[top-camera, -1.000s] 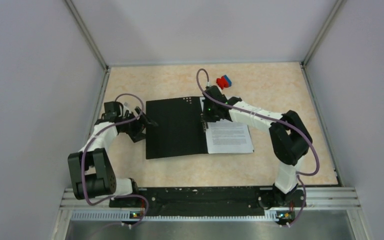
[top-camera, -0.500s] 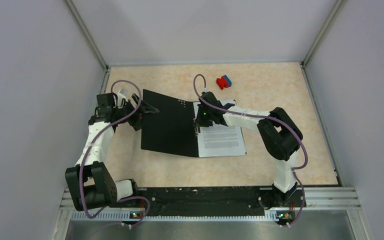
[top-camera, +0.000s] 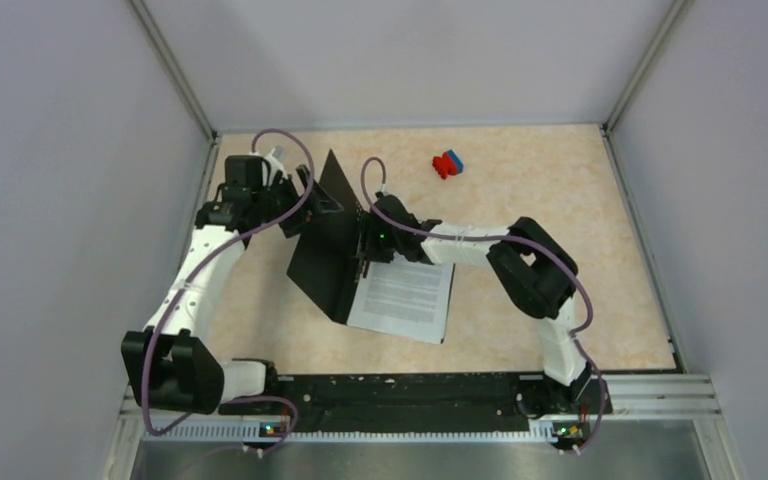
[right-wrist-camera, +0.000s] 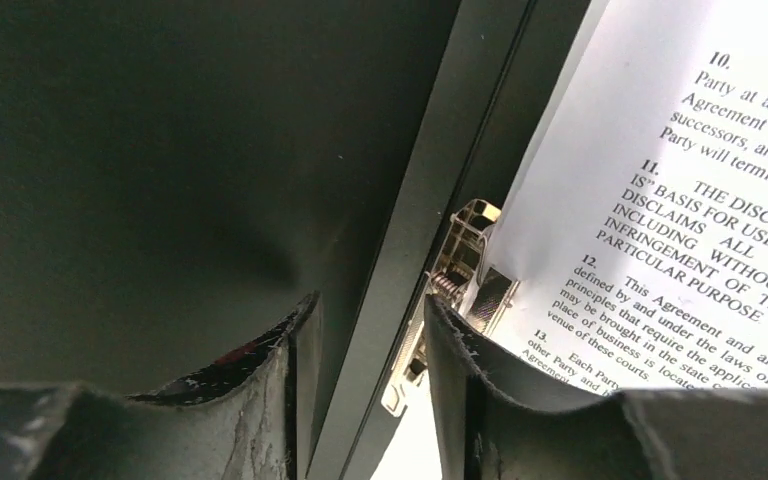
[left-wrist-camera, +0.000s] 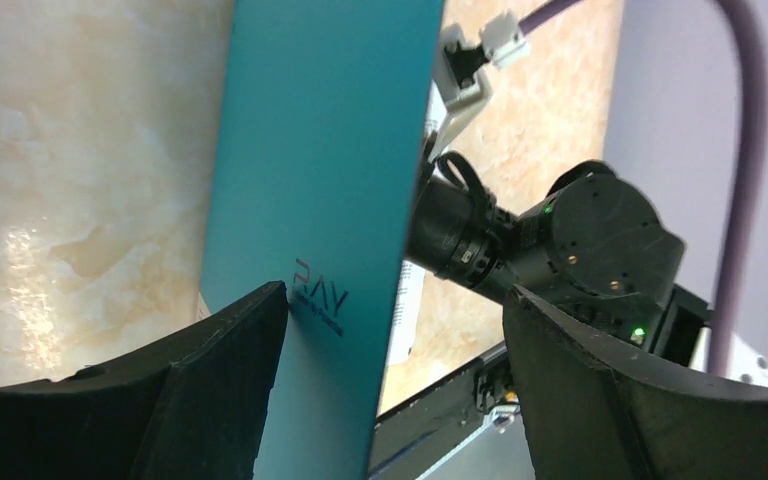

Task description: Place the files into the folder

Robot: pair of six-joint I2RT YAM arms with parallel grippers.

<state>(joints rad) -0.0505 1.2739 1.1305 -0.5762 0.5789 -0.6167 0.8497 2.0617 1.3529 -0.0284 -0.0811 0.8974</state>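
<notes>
- The files (top-camera: 405,300), white sheets covered in dense black print, lie flat on the counter (top-camera: 580,240). They sit just to the near right of the right claw (top-camera: 364,256), and their left edge meets the folder's spine beside that claw.
- The right claw points down at the spine of the folder (top-camera: 332,250). Its jaws are narrow, with one finger on each side of the black spine bar, and are opening.
- A small metal clip (right-wrist-camera: 470,270) sits just beside this claw's right-hand finger, touching the edge of the paper.
- To the left of the right claw, the folder's cover stands tilted up from the counter, with its black inside facing the files.
- The left claw (left-wrist-camera: 395,292) is at the far-left edge of the raised cover. Its jaws are wide. The teal outer face of the cover passes between them, touching one finger (left-wrist-camera: 190,400) and standing apart from the other.
- Well beyond the right claw, off to its far right, a small red-and-blue object (top-camera: 448,163) rests on the counter.
</notes>
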